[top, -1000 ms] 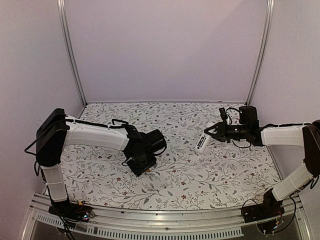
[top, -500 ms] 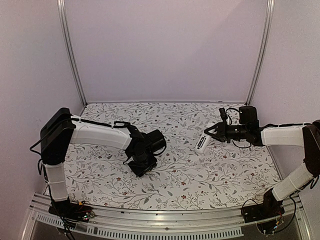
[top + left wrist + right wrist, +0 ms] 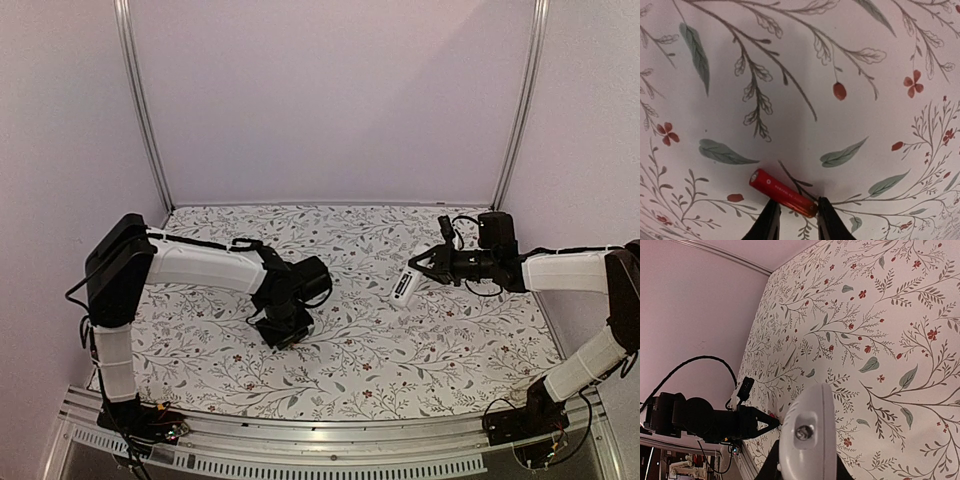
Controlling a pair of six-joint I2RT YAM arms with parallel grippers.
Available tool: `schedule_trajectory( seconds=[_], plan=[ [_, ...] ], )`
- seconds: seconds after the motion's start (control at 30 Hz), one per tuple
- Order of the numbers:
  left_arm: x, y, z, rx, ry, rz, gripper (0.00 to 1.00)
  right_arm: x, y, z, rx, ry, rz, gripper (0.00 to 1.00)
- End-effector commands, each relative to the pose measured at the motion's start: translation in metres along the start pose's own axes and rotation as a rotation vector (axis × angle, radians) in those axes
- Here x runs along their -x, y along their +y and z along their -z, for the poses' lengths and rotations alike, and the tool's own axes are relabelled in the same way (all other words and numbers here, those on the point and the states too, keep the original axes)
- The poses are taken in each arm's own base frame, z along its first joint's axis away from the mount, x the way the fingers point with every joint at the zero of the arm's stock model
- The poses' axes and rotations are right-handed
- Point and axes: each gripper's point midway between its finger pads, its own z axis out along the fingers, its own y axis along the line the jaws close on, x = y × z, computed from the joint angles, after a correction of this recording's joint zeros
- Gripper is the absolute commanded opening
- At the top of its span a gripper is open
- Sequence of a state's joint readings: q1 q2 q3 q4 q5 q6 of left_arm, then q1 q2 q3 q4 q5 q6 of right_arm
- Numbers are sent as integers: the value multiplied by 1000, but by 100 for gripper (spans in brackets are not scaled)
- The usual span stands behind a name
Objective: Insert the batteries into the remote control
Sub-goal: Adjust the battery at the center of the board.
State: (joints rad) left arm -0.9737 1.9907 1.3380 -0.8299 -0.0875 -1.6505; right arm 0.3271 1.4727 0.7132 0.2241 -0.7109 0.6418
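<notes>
The left tool (image 3: 797, 221) is hanging low over the surface (image 3: 400, 360), pointing down. Its fingers (image 3: 769, 222) are standing narrow on either side of one end of the red battery (image 3: 782, 192). The battery is lying flat on the surface. In the left wrist view its long axis is running obliquely up and left, away from the gap, so only that end is sitting between the fingers. Whether the pads are pressing it cannot be told. The left arm is the nearer one.

The right tool (image 3: 428, 266) is gripping the white remote control (image 3: 404, 285), apparently clear of the surface. It is well apart from the battery, with the arm reaching leftward, roughly level.
</notes>
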Motion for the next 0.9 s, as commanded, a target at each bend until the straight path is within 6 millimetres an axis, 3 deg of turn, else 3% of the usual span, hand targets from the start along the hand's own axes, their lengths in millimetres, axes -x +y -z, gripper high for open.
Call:
schedule_trajectory(
  seconds=[0.0,0.27,0.67,0.87],
  plan=[
    [12,4,-14,36,-14,-30,26,2,3,2,-1,-9,15,0],
    [10,2,-17,47,-10,-138,19,1,2,2,-3,-6,14,0],
    [10,0,-12,41,-46,-498,7,1,1,0,-1,-1,10,0],
    [12,1,-10,52,-54,-607,20,0,0,-1,3,7,3,0]
  ],
)
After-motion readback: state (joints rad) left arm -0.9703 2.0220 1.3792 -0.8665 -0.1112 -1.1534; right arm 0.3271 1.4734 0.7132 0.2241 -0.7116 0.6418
